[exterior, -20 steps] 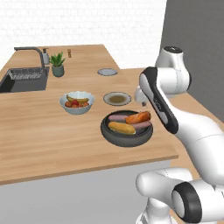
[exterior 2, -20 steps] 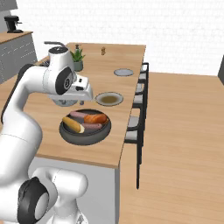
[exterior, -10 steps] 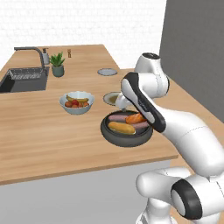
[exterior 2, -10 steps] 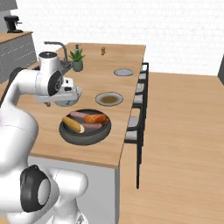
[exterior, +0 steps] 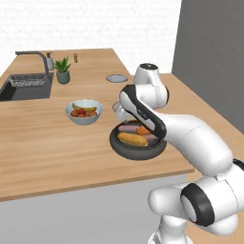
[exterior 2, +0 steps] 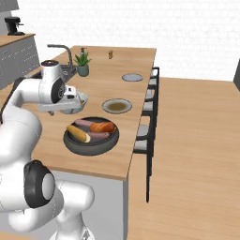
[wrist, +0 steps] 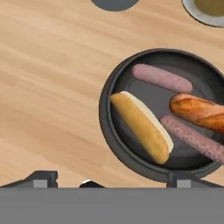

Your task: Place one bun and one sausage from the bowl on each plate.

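As its arm swings in, the gripper (wrist: 105, 177) hangs over the bowl (wrist: 107, 127), jaws wide.
Yellow bun (wrist: 141, 126) on the bowl's left side; nothing plated yet.

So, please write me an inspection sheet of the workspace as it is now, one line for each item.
Surface: wooden counter, with a sink at its far left.
Job's things: dark bowl holds the yellow bun, the orange-brown bun and two sausages; near plate and far plate carry no food.
Clutter: fruit bowl, potted plant.
Hand: hand open, above the counter at the dark bowl's edge, holding nothing.
Cables: nothing seen.
Surroundings: stools along the counter's side, coffee machine on a back counter.
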